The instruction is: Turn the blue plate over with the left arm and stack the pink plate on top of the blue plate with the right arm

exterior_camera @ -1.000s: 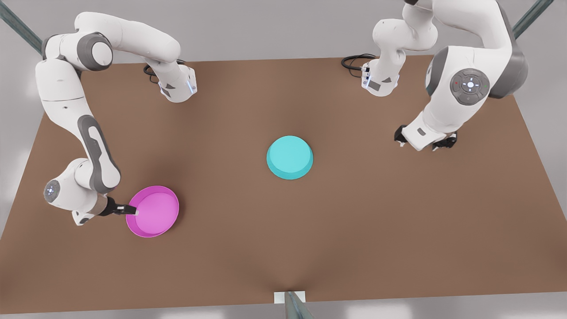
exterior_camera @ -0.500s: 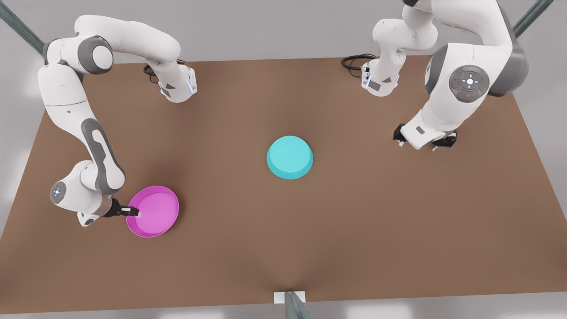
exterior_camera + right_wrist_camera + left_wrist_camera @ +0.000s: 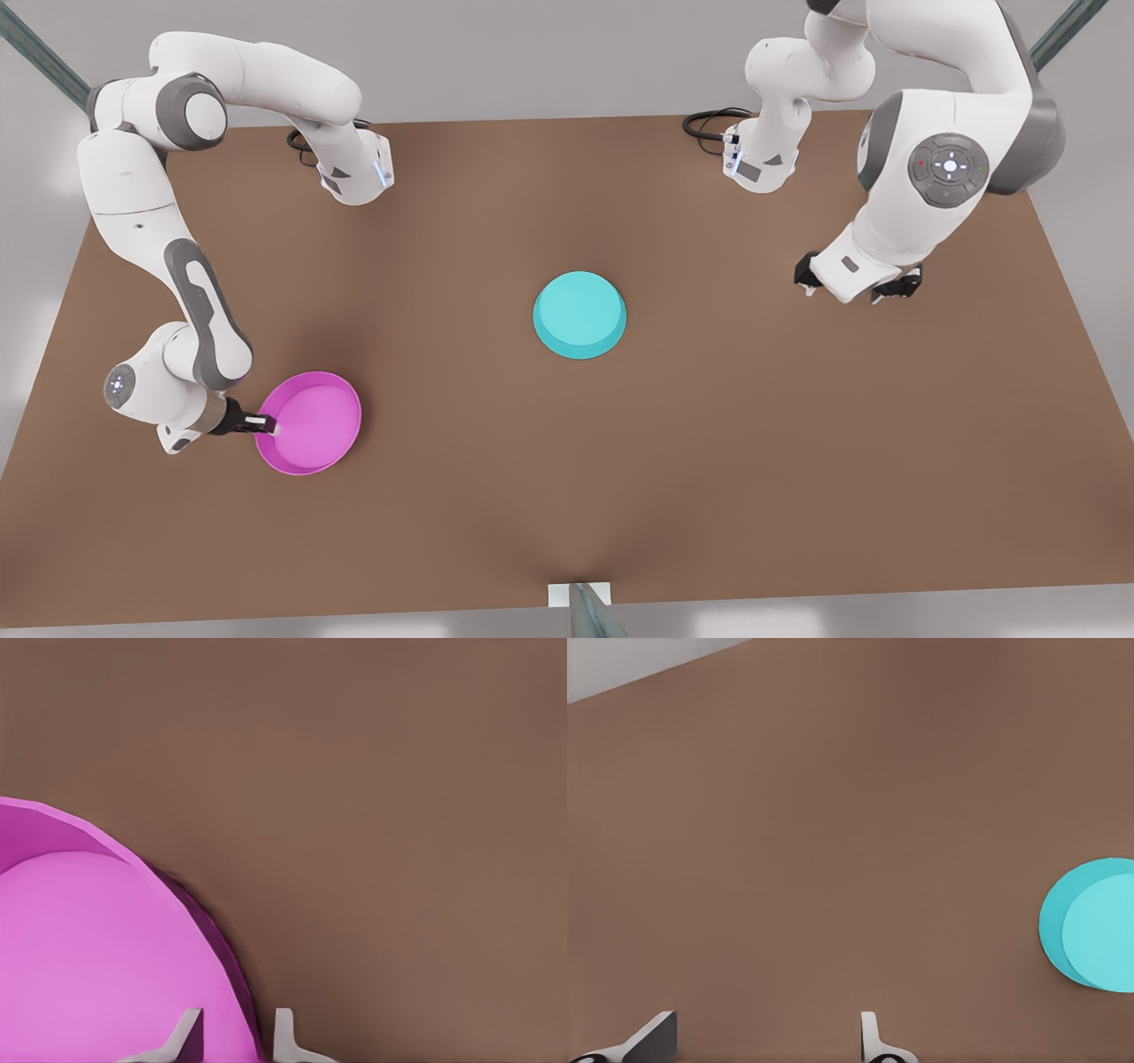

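- Right gripper sat at the pink plate, near the table's front corner on the front view's left. One finger was inside the rim, one outside, closed down onto the wall; the right wrist view showed both fingertips straddling the rim.
- Judgement: the step in hand was the lift and carry of the pink plate. The rim pinch is off-centre, so the plate will want to droop away from the fingers. Lift slowly, keep the wrist level, and check that the far edge leaves the table before translating.
- Carry path should run toward the table centre. Come in above the blue plate with clearance, centre over it, then lower straight down. Release only once it is seated, or it will slide off.
- Pink plate: shallow round magenta dish, mouth up, raised rim, plain flat base.
- Blue plate: cyan dish of the same form at the table centre. It lay mouth down with the flat base on top, so the flip looked already done.
- Left gripper hung over the table near its edge on the front view's right, well apart from the blue plate. Fingers were spread wide and held nothing; the left wrist view showed its fingertips over bare table. That arm waited.
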Tool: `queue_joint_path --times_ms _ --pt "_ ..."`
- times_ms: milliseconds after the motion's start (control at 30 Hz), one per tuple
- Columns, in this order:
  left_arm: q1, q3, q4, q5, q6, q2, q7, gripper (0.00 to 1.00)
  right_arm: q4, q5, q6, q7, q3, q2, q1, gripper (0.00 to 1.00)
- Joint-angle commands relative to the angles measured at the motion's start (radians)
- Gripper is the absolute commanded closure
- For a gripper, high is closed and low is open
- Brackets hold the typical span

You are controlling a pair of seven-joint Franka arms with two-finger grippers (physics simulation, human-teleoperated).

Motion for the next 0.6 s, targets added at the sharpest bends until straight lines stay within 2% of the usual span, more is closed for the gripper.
queue_joint_path --times_ms 0,100,567 --pt "0.000 0.001 0.000 0.001 0.000 0.000 0.000 0.00 0.000 0.000 0.000 0.000 0.000 0.000 0.001 0.71" --pt "0.001 0.001 0.000 0.001 0.002 0.000 0.000 0.00 0.000 0.000 0.000 -0.002 0.000 0.000 0.001 0.79" --pt "0.000 -0.001 0.000 0.003 0.011 0.000 0.000 0.00 0.002 -0.014 -0.011 -0.002 0.005 -0.002 0.001 0.79"
